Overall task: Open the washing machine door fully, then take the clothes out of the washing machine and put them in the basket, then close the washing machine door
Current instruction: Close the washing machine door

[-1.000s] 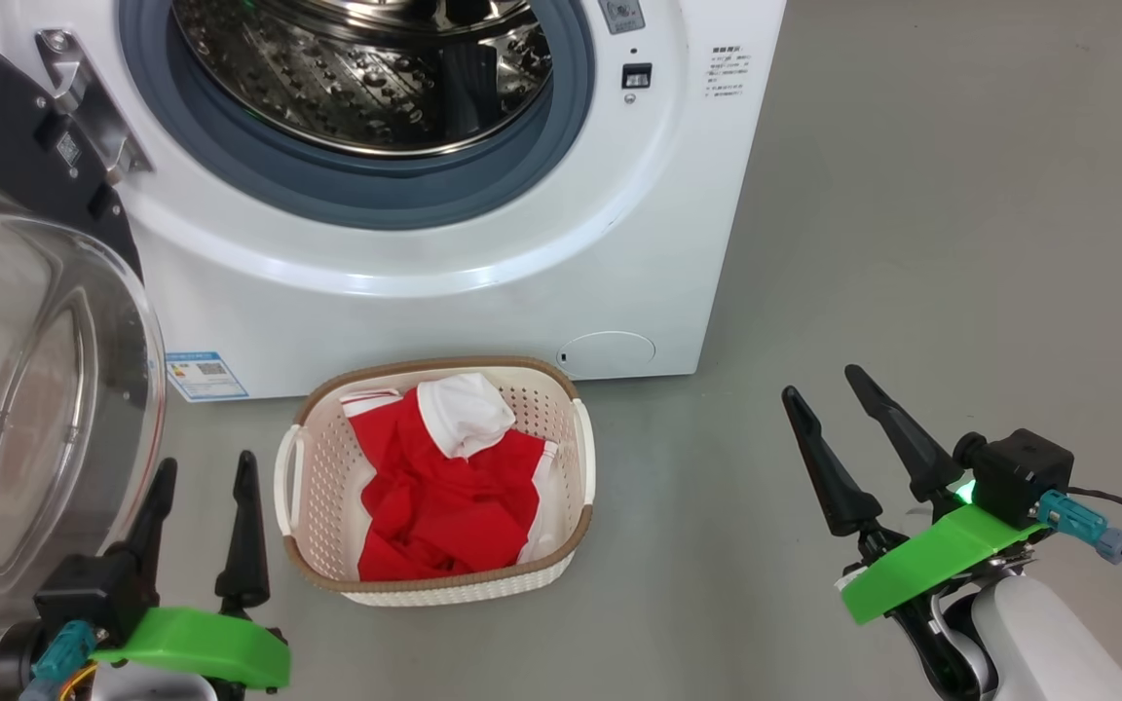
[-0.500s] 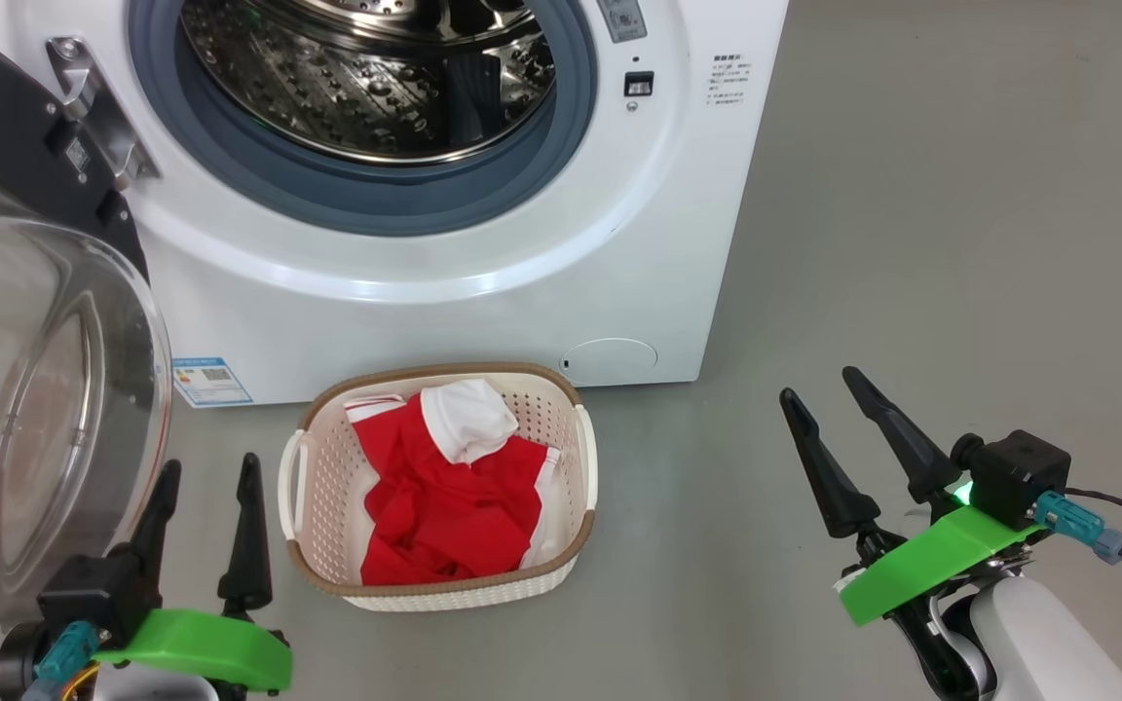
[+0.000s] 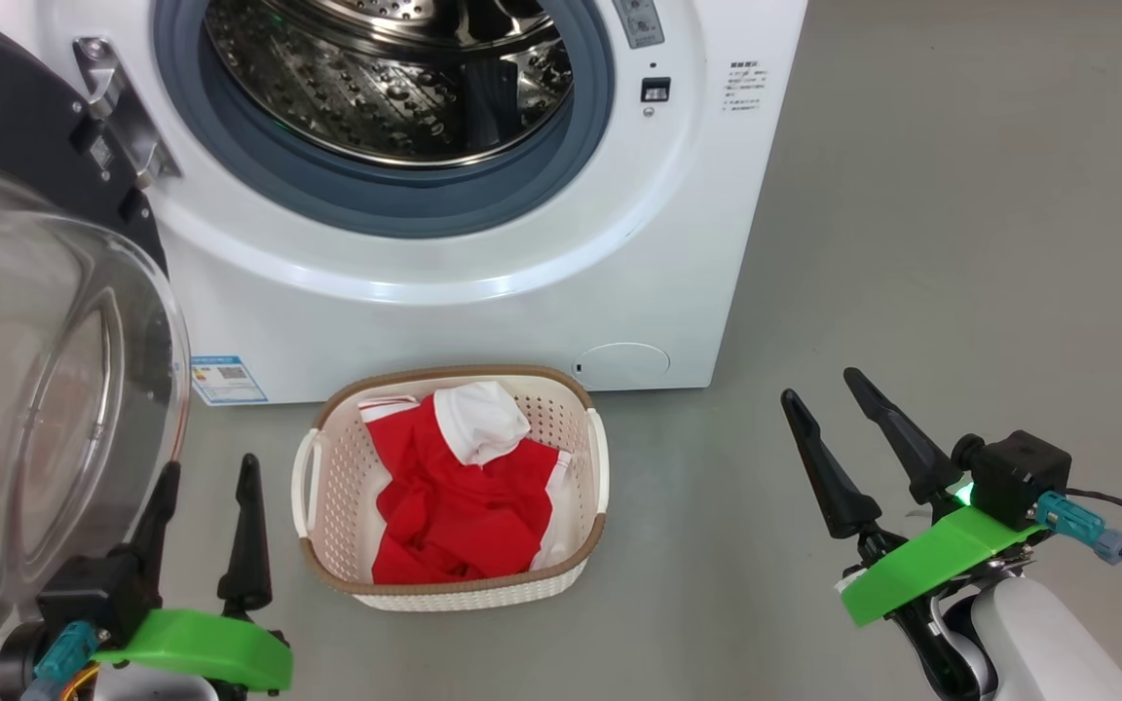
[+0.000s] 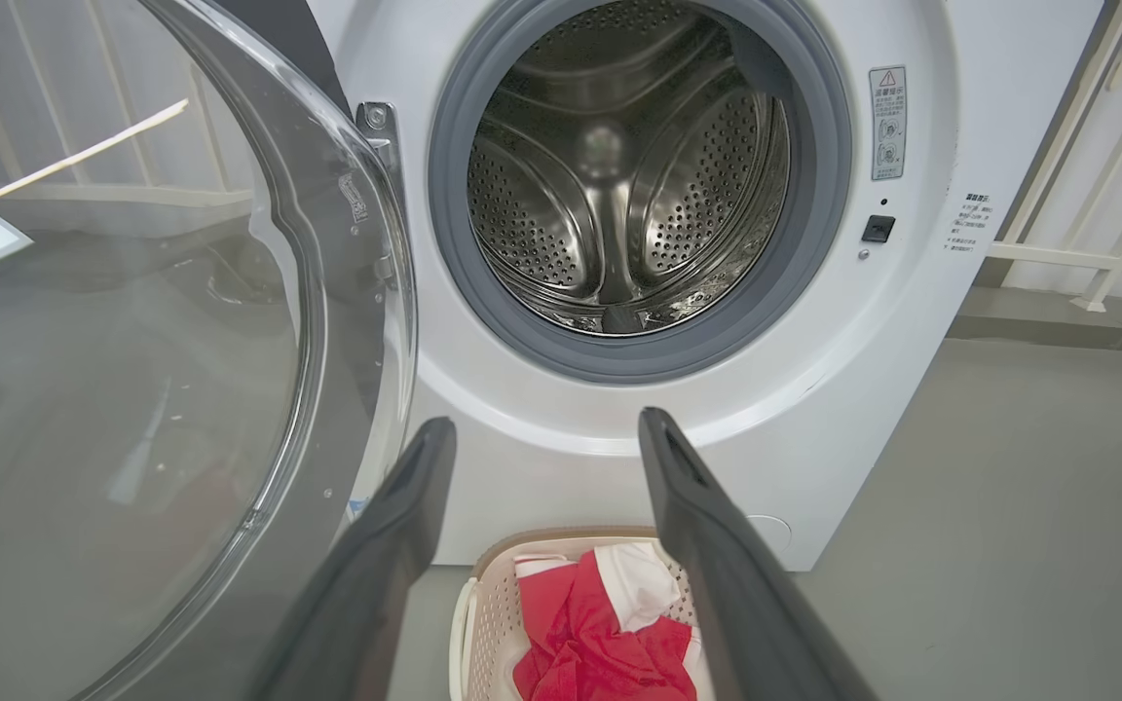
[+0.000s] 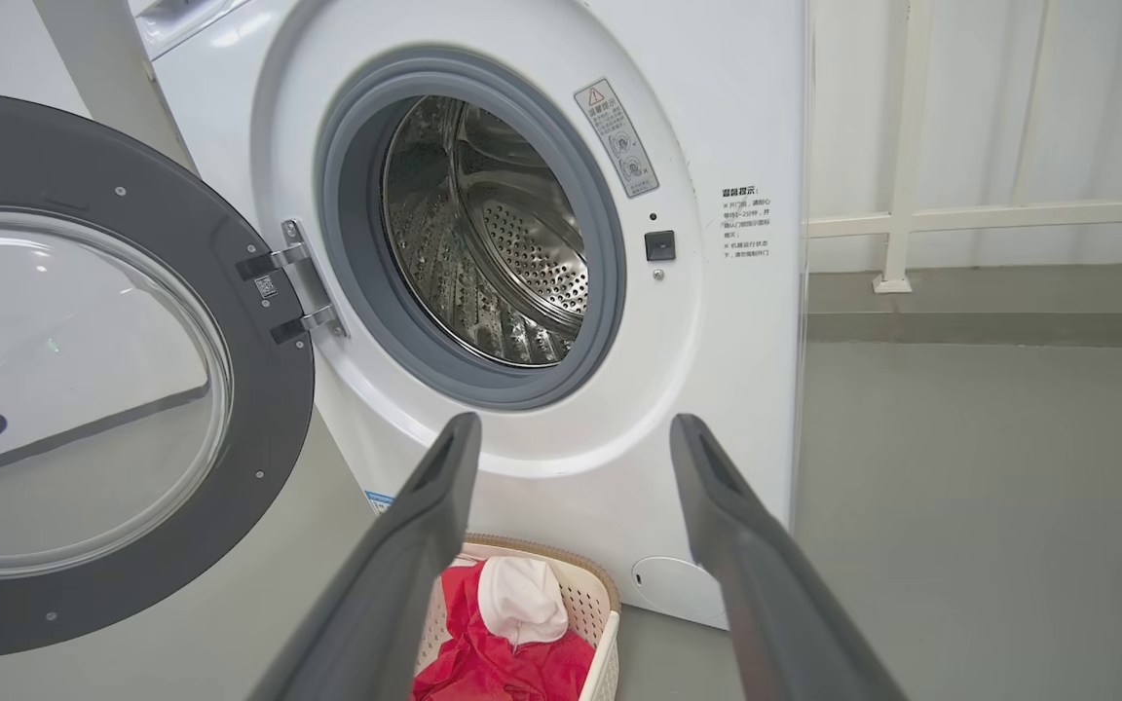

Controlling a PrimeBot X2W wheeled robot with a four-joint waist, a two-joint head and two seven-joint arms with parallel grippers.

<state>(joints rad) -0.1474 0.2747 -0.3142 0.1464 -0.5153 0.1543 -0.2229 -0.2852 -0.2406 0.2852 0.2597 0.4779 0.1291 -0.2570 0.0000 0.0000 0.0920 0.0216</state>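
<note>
You're holding left gripper (image 3: 208,465) and right gripper (image 3: 822,385) spread, empty. At frame left, the washing machine door (image 3: 55,321) is rigid, hinged, its glass (image 3: 25,428) likely slick; push the black rim (image 3: 6,127).

A: How does the washing machine door (image 5: 274,389) stand?
B: Swung wide open on its hinge at the left, a black ring round bulging clear glass.
A: And the washing machine (image 3: 483,321) itself?
B: A white front-loader, with its perforated steel drum (image 4: 619,175) in plain sight inside the grey-blue seal (image 3: 395,209).
A: The clothes (image 3: 454,516)?
B: Red with white trim, crumpled in the basket (image 3: 464,374).
A: Where is that?
B: On the floor (image 3: 912,243), just in front of the machine, below the opening. It is cream, perforated and brown-rimmed.
</note>
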